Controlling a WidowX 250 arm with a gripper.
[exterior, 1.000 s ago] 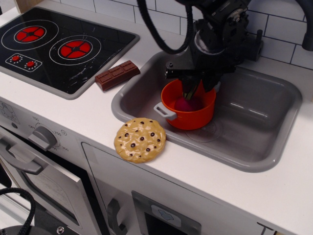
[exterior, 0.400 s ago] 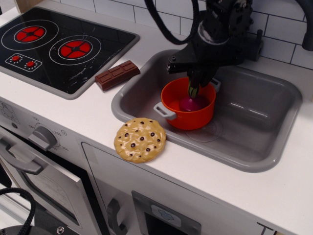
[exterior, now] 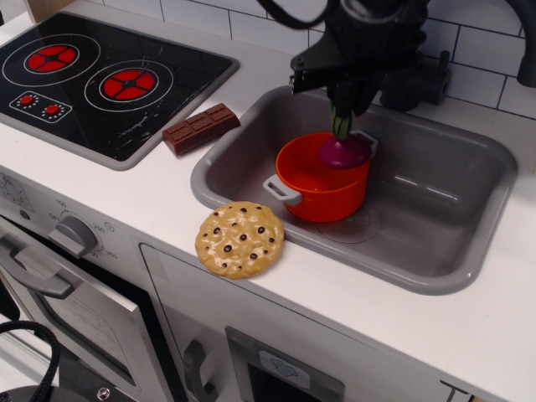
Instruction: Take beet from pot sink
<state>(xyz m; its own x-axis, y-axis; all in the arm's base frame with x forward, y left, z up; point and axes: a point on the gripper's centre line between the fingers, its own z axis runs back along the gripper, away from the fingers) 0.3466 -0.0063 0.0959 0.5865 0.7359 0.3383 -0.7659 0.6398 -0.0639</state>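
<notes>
The orange pot [exterior: 321, 180] with grey side handles stands in the grey sink [exterior: 435, 209], near its left side. My black gripper [exterior: 342, 113] hangs above the pot's far rim, shut on the green leaves of the beet [exterior: 343, 151]. The magenta beet dangles at about rim height, clear of the pot's inside.
A chocolate-chip cookie [exterior: 239, 239] lies on the white counter just front-left of the sink. A brown chocolate bar [exterior: 201, 127] lies between the sink and the black stovetop [exterior: 92, 75]. A white tiled wall runs behind.
My gripper has risen out of the pot with the beet held by its leaves. The beet went from the pot's bottom to rim height. The pot has stayed in place.
</notes>
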